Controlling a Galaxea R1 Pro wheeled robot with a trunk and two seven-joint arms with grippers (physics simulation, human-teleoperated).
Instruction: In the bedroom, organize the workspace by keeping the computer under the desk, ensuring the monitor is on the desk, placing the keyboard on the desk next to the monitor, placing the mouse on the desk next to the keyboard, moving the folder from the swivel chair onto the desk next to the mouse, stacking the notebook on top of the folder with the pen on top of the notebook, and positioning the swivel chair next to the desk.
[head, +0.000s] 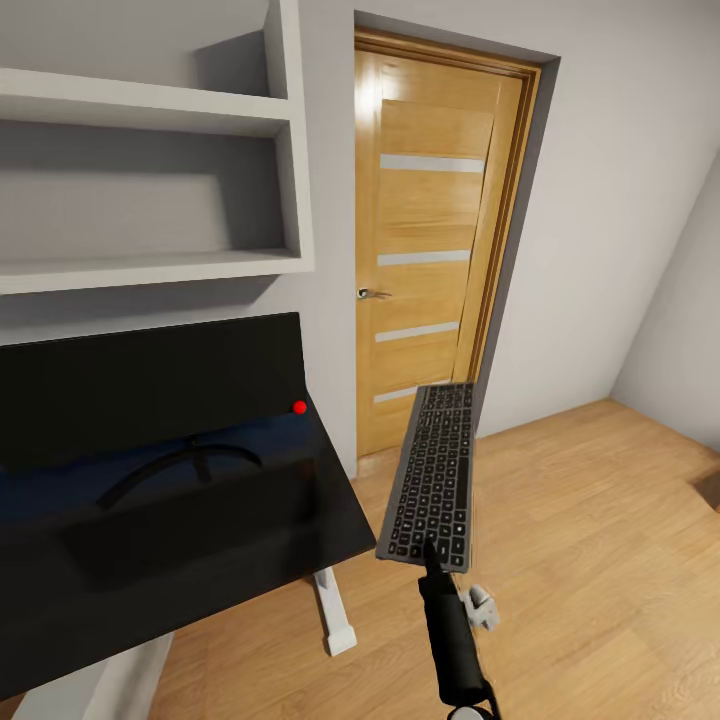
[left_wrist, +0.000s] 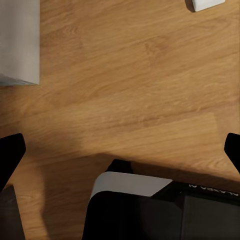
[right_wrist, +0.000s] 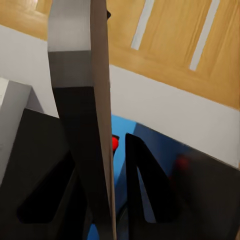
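Keyboard (head: 432, 475) held in air by right gripper (head: 430, 552), clamped at near short edge, long axis pointing toward wooden door (head: 430, 230). Off right of desk (head: 330, 520), above wood floor (head: 580, 560), not touching desk. Monitor (head: 150, 390) on desk, red dot at lower right corner. Right wrist view: keyboard (right_wrist: 82, 100) seen edge-on between black fingers (right_wrist: 142, 190), blue patch behind. Left gripper (left_wrist: 120, 150): jaws spread wide, nothing between, floor (left_wrist: 130, 85) below. White wall shelves (head: 150, 180) above desk.

monitor (head: 150, 385) cropped left, keyboard (right_wrist: 82, 100) edge-on, cropped
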